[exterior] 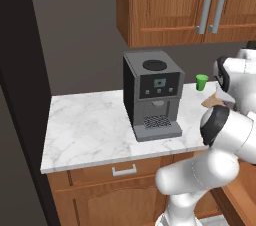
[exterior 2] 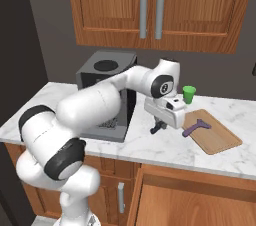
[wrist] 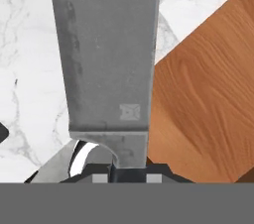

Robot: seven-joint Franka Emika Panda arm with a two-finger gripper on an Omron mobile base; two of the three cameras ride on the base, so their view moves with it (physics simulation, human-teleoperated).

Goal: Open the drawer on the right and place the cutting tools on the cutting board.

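Your gripper (exterior 2: 158, 129) has its jaws drawn close. In the hand view a wide grey blade (wrist: 106, 54) rises straight from between the finger tips, so it looks pinched at its lower end. How firm that hold is, you cannot tell. In the right base view the gripper hangs over the front part of the marble counter (exterior 2: 150, 147), between the coffee machine (exterior 2: 102, 87) and the cutting board (exterior 2: 217, 137).

Count what you have:
- **Cutting tools:** two. One is the grey blade at the jaws. The other is a purple tool (exterior 2: 196, 127) lying flat on the near-left part of the board.
- **Other items:** one board, one green cup (exterior 2: 189, 94) and one coffee machine.
- **Drawers:** two. The open drawer (exterior 2: 195, 195) juts out below the counter on the right. A closed drawer (exterior: 124, 171) with a small handle sits under the left stretch.

The blade's broad face shows plainly to the hand camera, with marble on one side of it and brown wood on the other. From the right base camera you cannot make it out at the gripper.

From the left base camera the arm stands in front of the work. It lets you see a corner of the board and the green cup beside the machine. Overhead hang wall cabinets with two long grey handles (exterior 2: 152, 6).
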